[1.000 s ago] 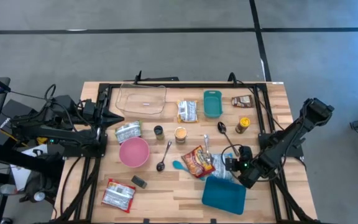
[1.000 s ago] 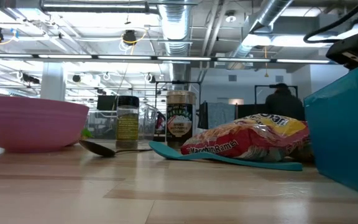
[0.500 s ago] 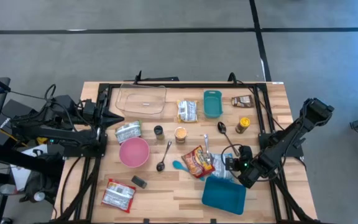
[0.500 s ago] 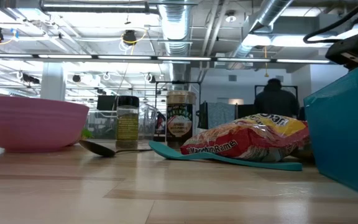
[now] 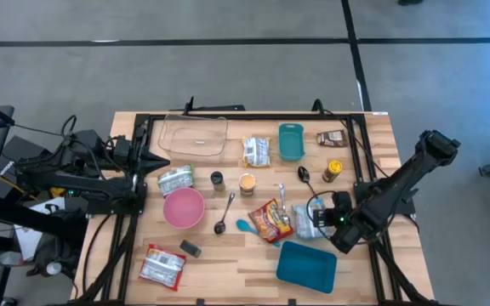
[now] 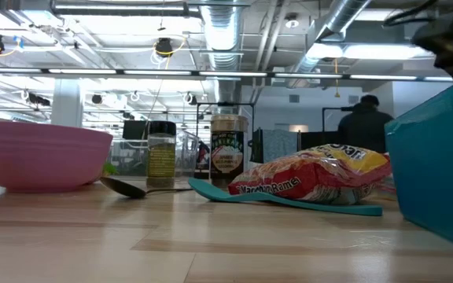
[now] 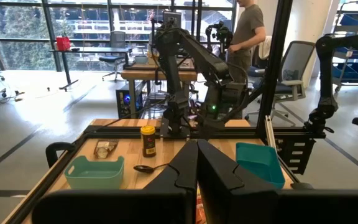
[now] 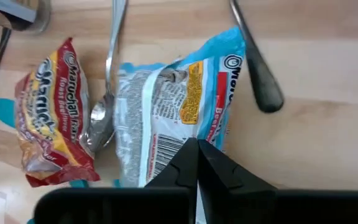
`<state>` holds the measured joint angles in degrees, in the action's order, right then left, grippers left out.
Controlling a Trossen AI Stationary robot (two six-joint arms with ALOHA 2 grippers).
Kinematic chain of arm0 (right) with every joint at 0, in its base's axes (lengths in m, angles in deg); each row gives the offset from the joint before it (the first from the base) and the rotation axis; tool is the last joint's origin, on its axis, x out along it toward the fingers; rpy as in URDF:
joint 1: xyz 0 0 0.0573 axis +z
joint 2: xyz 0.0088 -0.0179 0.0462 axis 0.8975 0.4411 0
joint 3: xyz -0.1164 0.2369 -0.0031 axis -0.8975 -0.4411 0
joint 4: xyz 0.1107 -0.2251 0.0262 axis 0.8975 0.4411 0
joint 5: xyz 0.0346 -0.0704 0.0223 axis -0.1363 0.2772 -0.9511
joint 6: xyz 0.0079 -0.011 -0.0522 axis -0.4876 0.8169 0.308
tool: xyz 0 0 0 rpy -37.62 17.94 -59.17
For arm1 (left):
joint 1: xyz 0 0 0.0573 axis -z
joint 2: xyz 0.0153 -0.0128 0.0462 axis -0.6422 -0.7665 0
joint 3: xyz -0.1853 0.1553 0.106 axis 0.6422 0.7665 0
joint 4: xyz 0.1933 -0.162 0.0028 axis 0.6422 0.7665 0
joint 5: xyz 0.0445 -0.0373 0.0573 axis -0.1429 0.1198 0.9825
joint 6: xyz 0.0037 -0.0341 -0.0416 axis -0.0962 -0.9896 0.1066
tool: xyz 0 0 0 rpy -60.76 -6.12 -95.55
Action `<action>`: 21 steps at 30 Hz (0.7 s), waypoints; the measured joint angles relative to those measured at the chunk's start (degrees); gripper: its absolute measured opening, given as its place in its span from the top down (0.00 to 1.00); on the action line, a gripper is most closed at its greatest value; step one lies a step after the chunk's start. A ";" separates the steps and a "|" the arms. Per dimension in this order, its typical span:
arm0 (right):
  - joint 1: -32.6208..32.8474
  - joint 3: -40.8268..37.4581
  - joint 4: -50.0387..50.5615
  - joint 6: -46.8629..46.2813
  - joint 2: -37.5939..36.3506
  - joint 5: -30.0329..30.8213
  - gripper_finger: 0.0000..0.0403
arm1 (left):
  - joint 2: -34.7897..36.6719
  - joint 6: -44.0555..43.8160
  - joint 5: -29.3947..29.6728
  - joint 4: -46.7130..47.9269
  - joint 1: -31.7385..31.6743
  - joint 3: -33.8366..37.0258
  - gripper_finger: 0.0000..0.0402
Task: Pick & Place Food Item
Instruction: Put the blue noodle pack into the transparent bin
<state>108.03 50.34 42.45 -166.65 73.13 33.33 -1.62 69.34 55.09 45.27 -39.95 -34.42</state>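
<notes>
A blue and white food packet (image 8: 173,99) lies right of a red ramen packet (image 8: 51,112) near the table's front right; it also shows in the high view (image 5: 304,223). My right gripper (image 8: 197,149) is shut on the blue and white packet's near end, over it (image 5: 323,218). The red ramen packet (image 5: 270,220) rests on a teal spatula (image 6: 289,202). My left gripper (image 7: 197,163) is shut and empty, waiting at the table's left edge (image 5: 156,161). My right gripper pinches the blue and white packet's end edge (image 8: 182,134) between its two fingers, which come from above and slant toward the table's left. The packet stretches away from the fingers. I cannot tell whether its far end (image 8: 229,50) rests on the table.
A teal container (image 5: 306,265) stands just in front of my right gripper. A metal spoon (image 8: 107,93) and a black-handled spoon (image 8: 257,74) lie on either side of the packet. A pink bowl (image 5: 183,207), jars, a clear tray (image 5: 194,136) and other packets lie farther left and back.
My right gripper has risen and gone a little toward the table's right edge, now shut on the blue and white packet. More of the packet now shows beside it in the high view. A person in the room behind has walked about.
</notes>
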 joint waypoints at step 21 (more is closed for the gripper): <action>-3.45 11.27 13.47 22.70 -6.84 4.67 1.00 | 0.01 0.00 0.00 0.02 0.02 0.00 1.00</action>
<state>104.57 61.61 55.92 -143.95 66.29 38.00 -1.61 69.34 55.09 45.29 -39.93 -34.42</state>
